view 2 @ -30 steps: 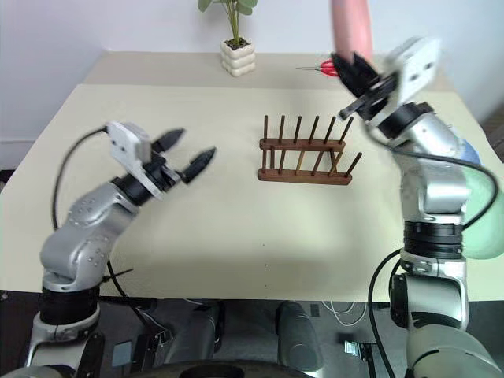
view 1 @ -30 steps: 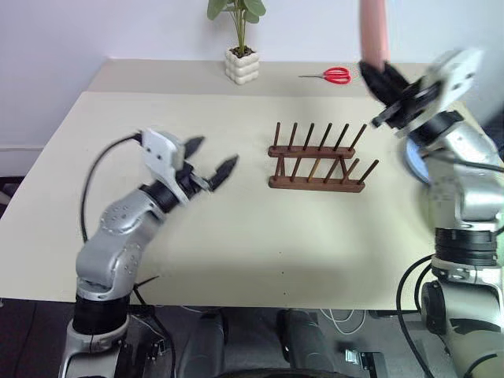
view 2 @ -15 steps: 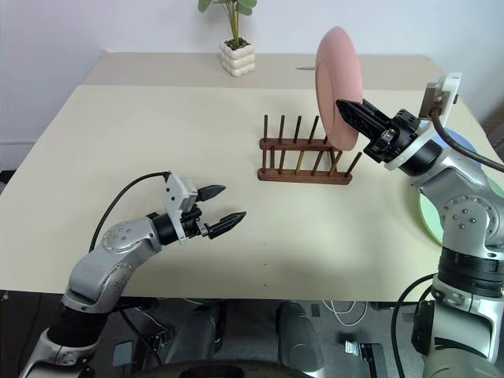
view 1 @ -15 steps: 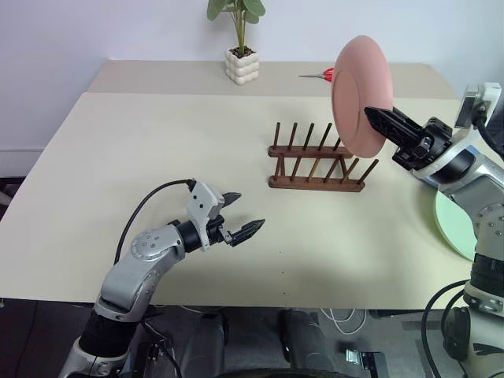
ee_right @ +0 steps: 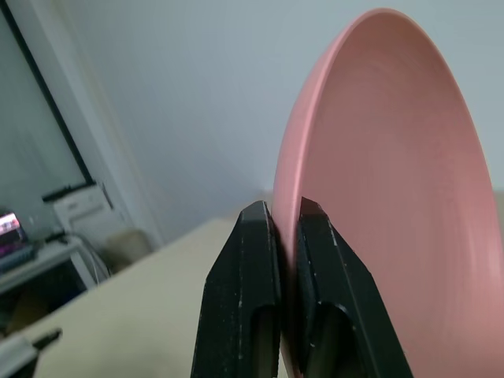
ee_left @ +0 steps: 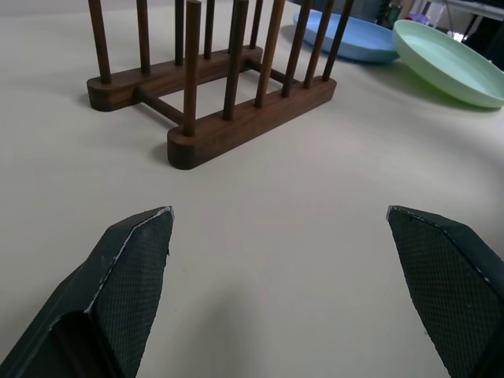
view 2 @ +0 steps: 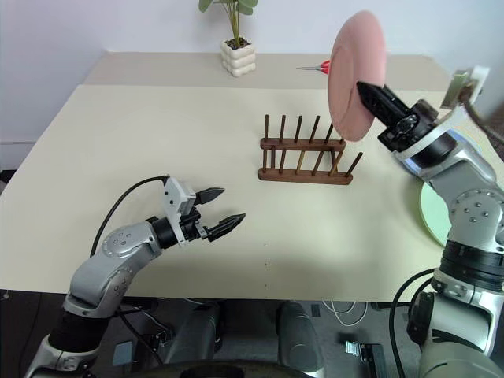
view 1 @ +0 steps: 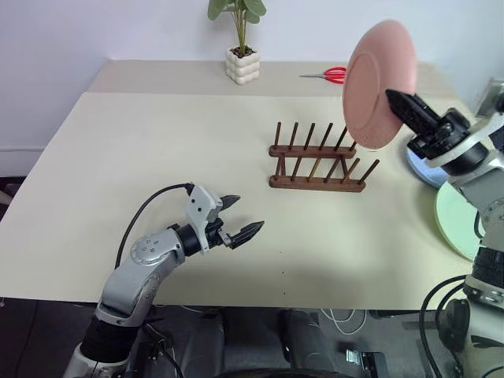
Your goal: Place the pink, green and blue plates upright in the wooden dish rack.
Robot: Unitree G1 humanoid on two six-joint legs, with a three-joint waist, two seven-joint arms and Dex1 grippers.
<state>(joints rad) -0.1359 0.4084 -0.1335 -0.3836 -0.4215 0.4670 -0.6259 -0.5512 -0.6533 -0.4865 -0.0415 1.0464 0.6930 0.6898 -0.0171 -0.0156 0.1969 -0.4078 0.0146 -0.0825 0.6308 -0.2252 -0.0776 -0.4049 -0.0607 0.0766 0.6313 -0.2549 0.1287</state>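
right tool (ee_right: 285, 216) clamped on rim of pink plate (view 1: 376, 83), plate up in air on edge, above and just right of wooden dish rack (view 1: 317, 160). guessing edge-on hold so rim can drop between pegs. rack empty, mid worktop (view 1: 157, 150). left tool (view 1: 236, 218) spread wide, nothing in it, low over worktop, well left of rack, probably parked out of way. plate itself: plain matte pink, round, shallow. green plate (view 1: 463, 223) and blue plate (ee_left: 354, 37) flat on worktop at right, waiting.

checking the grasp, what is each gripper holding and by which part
The right gripper pinches the pink plate by its rim, on edge; the left gripper holds nothing.
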